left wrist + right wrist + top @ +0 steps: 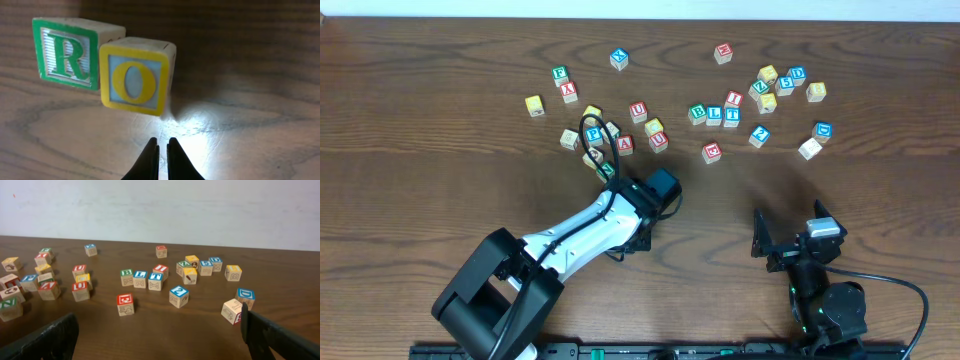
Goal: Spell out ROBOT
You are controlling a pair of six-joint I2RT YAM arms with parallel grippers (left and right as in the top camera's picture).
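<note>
The left arm reaches from the 7 o'clock corner of the counter toward 1 o'clock, and its tip is at the near edge of a cluster of loose blocks.

In the left wrist view the left end effector has its two dark fingers pressed almost together. Only a thin slit is left between them and nothing is in it. It hangs low over the wood, and a bright patch of light falls just ahead of the tips.

The yellow-framed O block stands upright at about 11 o'clock from those tips, near them but not touching. The green-framed R block stands upright at its 9 o'clock. The two sit side by side with their edges meeting, so they read R then O from left to right.

The right end effector sits at the 5 o'clock part of the counter, well apart from every block. Its fingers are spread wide and hold nothing.

In the right wrist view, a row stands at 12 o'clock from it. The green B block, the blue L block and the blue T block are lined up close together. A blue block marked 2 stands alone at 4 o'clock from the T block.
</note>
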